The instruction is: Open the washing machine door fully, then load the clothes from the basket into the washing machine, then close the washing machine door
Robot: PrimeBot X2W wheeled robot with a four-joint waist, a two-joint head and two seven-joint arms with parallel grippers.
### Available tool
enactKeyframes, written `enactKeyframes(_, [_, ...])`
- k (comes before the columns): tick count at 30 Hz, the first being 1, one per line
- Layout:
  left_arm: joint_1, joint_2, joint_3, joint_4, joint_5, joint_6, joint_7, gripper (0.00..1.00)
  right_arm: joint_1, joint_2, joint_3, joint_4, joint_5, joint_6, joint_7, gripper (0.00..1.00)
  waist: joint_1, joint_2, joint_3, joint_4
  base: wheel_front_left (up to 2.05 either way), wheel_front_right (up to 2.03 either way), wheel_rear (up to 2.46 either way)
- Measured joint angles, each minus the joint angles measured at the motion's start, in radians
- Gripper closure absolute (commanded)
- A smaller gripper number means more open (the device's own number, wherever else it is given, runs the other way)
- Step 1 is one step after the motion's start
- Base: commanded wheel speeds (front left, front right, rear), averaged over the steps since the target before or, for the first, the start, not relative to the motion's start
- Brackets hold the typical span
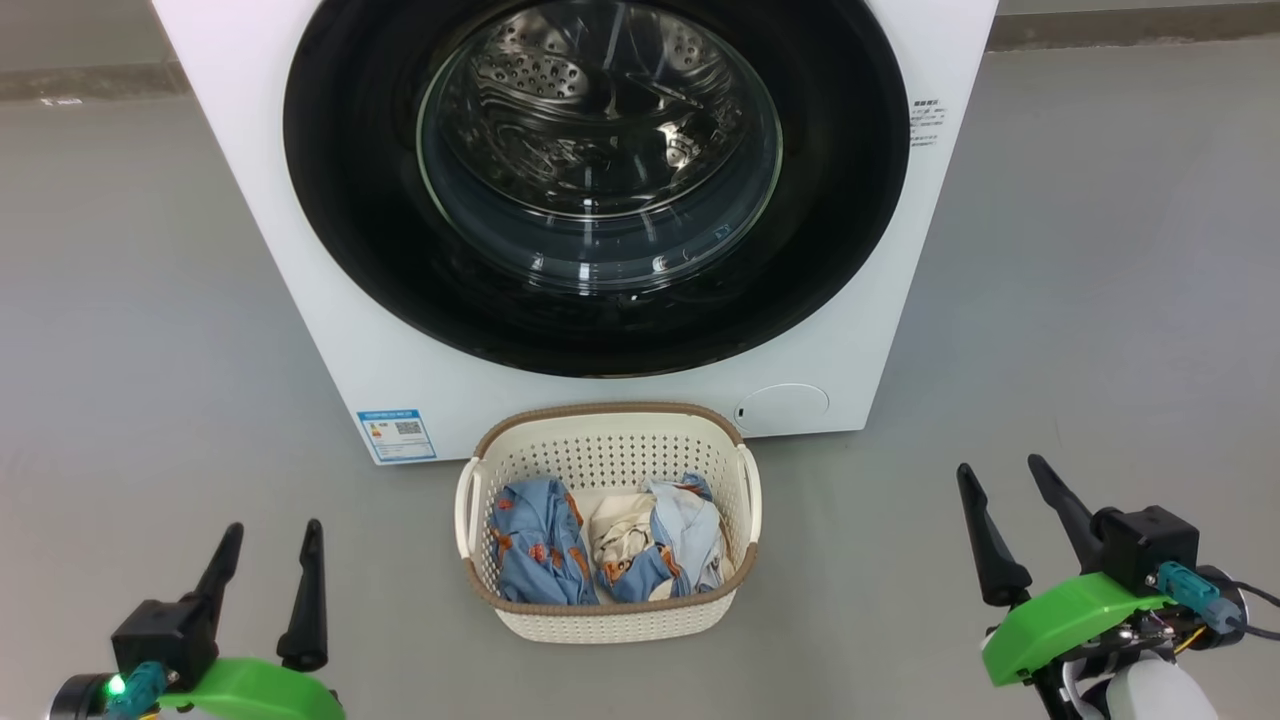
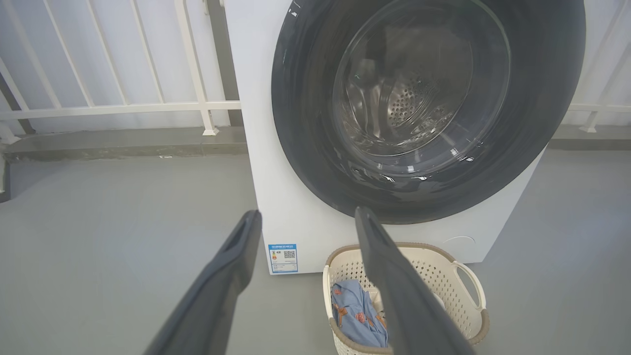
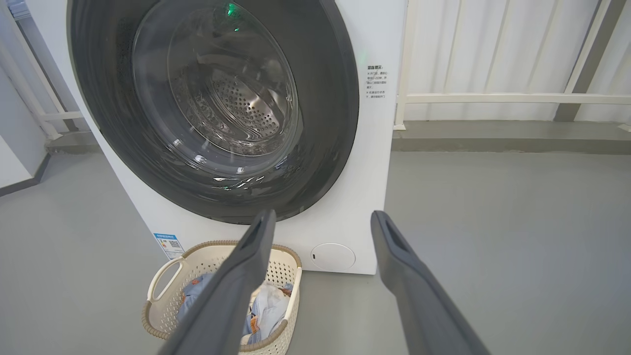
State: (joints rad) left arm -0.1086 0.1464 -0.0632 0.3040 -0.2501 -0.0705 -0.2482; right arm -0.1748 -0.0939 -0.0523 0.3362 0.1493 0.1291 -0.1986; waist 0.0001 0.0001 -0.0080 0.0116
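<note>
Down at my lower left, the left gripper (image 1: 275,527) hangs above the grey floor (image 1: 150,350) with its jaws spread wide and nothing between them. From its wrist camera, the left gripper (image 2: 308,212) points at the machine's lower front, and a white railing (image 2: 123,106) runs along the wall to the left.

Moving right, the basket (image 1: 610,620) sits on the floor about midway between my two arms, just in front of the washing machine (image 1: 330,330). I cannot tell whether the two touch. The clothes (image 1: 600,545) lie heaped inside it: a blue garment with orange print (image 1: 535,545) on the left, a cream piece (image 1: 620,535) in the middle, and a pale blue one (image 1: 690,530) on the right.

Behind the basket, the washing machine door (image 1: 350,200) is shut against the white front. Through its clear glass bowl (image 1: 600,140) I see the perforated steel drum. A blue label sticker (image 1: 397,435) sits at the machine's lower left corner and a round filter cover (image 1: 783,408) at its lower right, with the basket's far rim between them.

Further right, the right gripper (image 1: 1000,464) also hangs above bare floor, well apart from the basket, with its jaws spread and holding nothing. From its own camera, the right gripper (image 3: 323,213) points toward the filter cover (image 3: 333,256), with the basket (image 3: 162,276) off to the lower left.
</note>
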Motion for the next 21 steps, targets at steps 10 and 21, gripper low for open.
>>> enactKeyframes(10, [-0.015,0.001,0.009,0.023,0.007,0.006,0.000,0.00,-0.014,0.009,-0.028,0.003,-0.034,0.000,0.000,0.00,0.0000,0.0000,-0.004,-0.005,0.00,0.00,0.00])
enactKeyframes(21, [-0.015,0.001,0.020,0.038,0.007,0.010,0.000,0.00,-0.014,0.025,-0.054,0.003,-0.035,0.000,0.000,0.00,0.0000,0.0000,-0.004,-0.007,0.00,0.00,0.00])
